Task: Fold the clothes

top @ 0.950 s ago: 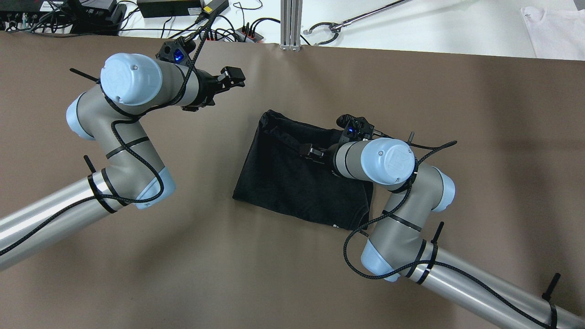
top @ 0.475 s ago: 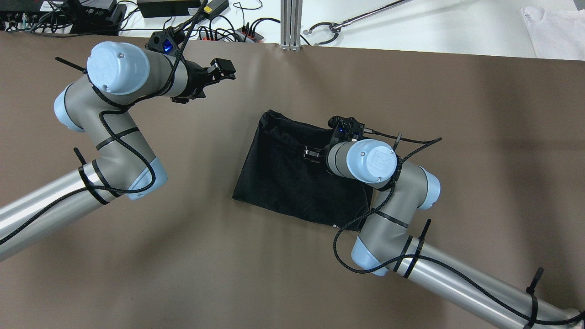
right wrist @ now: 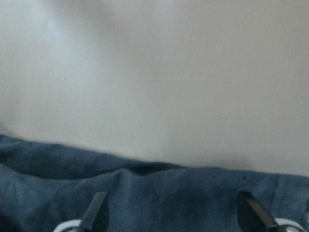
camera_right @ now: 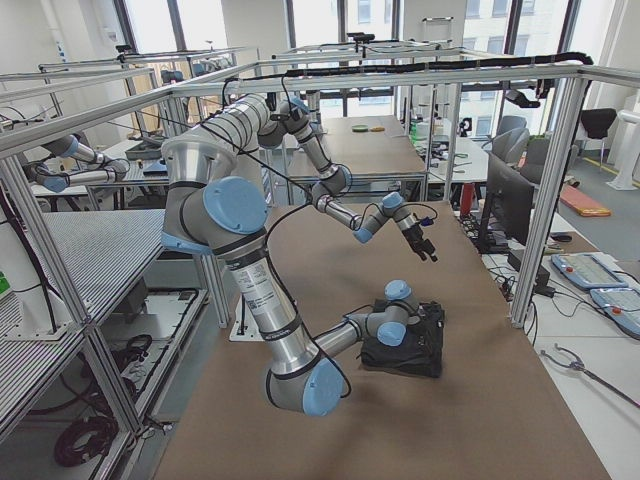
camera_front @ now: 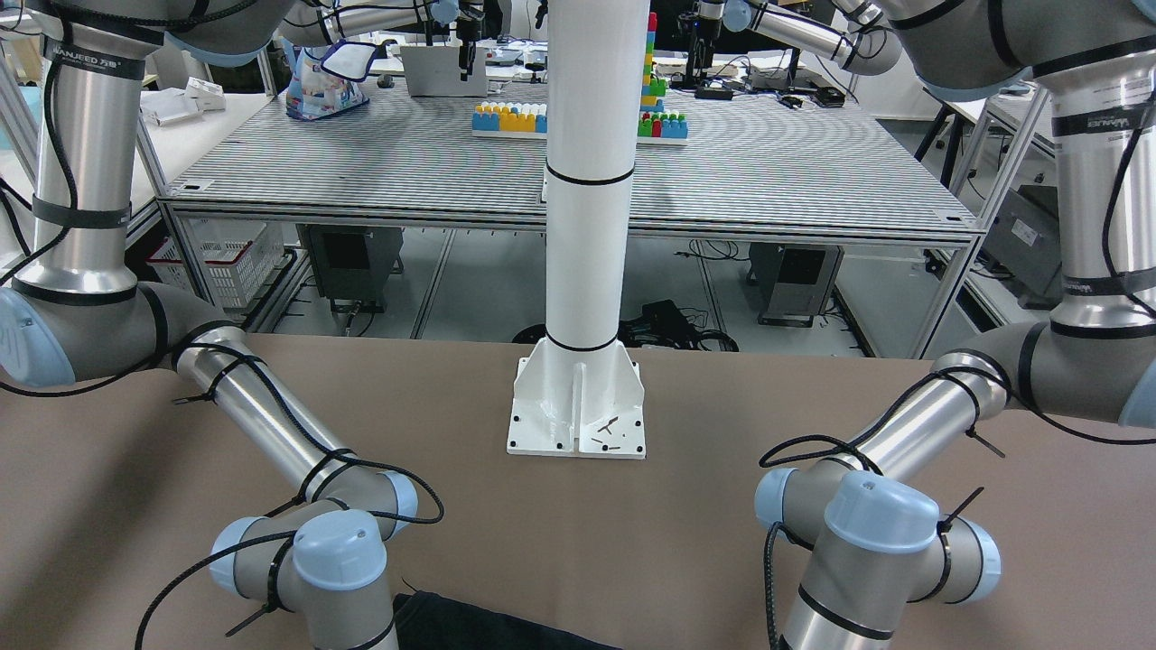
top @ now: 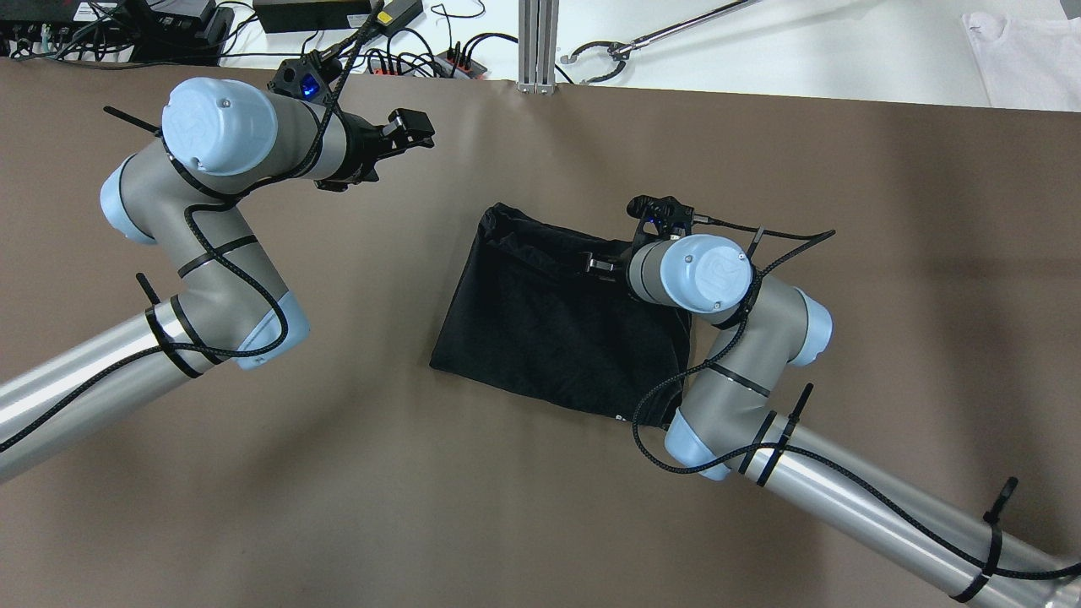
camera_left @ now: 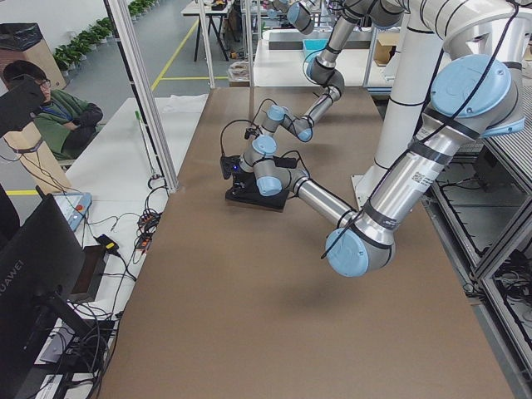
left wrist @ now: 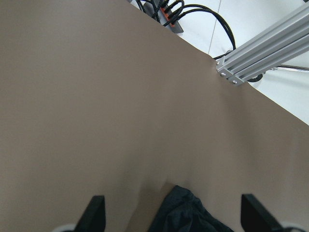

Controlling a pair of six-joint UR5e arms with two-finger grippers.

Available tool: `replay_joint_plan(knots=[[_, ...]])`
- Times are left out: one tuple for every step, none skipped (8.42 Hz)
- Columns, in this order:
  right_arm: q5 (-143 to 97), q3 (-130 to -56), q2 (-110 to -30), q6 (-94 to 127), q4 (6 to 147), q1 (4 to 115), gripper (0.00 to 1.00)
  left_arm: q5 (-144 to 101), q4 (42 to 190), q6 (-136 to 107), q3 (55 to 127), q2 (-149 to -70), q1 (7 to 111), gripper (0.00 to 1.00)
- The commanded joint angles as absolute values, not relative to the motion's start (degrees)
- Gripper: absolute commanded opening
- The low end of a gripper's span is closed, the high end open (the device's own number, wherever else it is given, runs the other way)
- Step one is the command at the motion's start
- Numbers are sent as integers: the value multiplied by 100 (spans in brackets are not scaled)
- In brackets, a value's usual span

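The clothes (top: 540,329) are one black piece lying folded in a rough rectangle at mid-table, with a bunched far-left corner. Their near edge shows as a dark strip (camera_front: 488,627) in the front-facing view. My right gripper (top: 596,264) hovers low over the cloth's far edge. In the right wrist view its fingers (right wrist: 94,211) stand wide apart above the dark fabric (right wrist: 169,191), open, with nothing between them. My left gripper (top: 414,131) is raised off to the far left of the cloth. It is open too, and the cloth's corner (left wrist: 193,217) shows between its fingertips (left wrist: 95,212).
The white pillar's base (camera_front: 578,411) is bolted at the table's robot side. An aluminium post (top: 536,42), cables and a power strip (top: 456,63) line the far edge. A white garment (top: 1026,51) lies beyond the far right corner. A person (camera_left: 50,108) sits off the table.
The right gripper drew back to the right and farther across the cloth, towards its far edge. The left arm shifted slightly left, then held still.
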State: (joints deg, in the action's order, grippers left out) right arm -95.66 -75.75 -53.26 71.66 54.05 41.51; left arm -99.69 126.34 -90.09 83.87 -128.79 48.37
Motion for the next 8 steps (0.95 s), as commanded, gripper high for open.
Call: replay_joint_plan(knots=[[-10209,-7418,-5449,6593,5405,4831,94,-9967,12647,-9026,8367,-12885,4825,100],[-10474,-7444,-5528,6392,5405,5034,94,-9967,12647,-9018,8385,-12885,4834,100],[-10633,-7453,-5563,6163,5414,5184,94,-9993,12639,-8974,8393,-12885,4860,100],[-10939,-7462,-5633,5883,5458,5412,94,-9993,12604,-8695,8385,-12867,4947,100],[-11247,-7549,-5756,5262,5676,5701,94,-10202,12577,-8510,8411,-12693,5174,100],[-11450,-7698,-5922,4273,6104,6009,94,-10430,12577,-8247,8411,-12448,5490,100],[-11487,-7978,-6272,3140,6430,6212,94,-10615,12568,-7774,8411,-12132,5850,100],[-11487,-8181,-6606,2537,6442,6423,94,-10957,12560,-6882,8402,-11807,6262,100]])
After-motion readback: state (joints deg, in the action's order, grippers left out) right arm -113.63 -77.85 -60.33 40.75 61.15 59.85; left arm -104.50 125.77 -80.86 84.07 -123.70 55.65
